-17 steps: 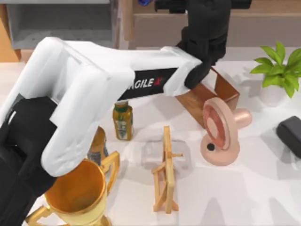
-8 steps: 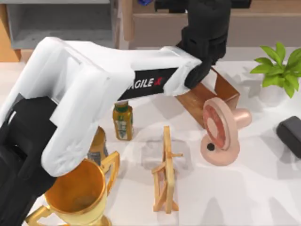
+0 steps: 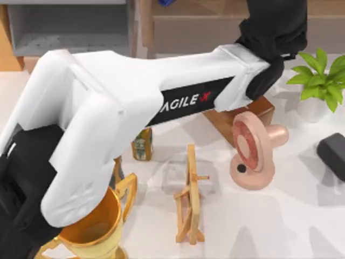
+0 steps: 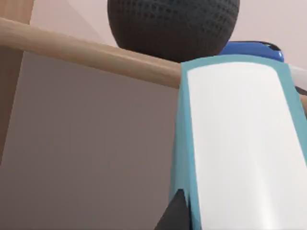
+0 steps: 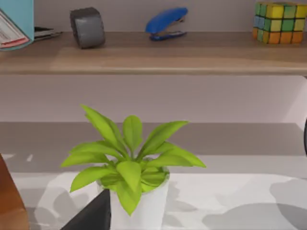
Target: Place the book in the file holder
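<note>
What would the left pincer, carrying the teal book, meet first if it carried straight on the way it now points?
Probably the wooden shelf edge, with the black textured ball on it; the book it holds already reaches that height. Depth is unclear.

1. Left arm [image 3: 135,113] covers much of the table's left half; its black wrist end runs off the far edge of the top view, so the finger state can't be read.
2. Book [image 4: 240,148]: left wrist view cuts it at the frame edges, only the teal cover edge and white pages show. In the right wrist view just a teal corner shows at the frame corner.
3. Green bottle [image 3: 143,148]: upper part hidden under the arm.
4. Gold trophy [image 3: 94,226]: cut by the near edge, partly under the arm.
5. File holder [image 3: 70,27]: top cropped.
6. Black object [image 3: 331,154] at the table's right edge: cut off, can't identify.
</note>
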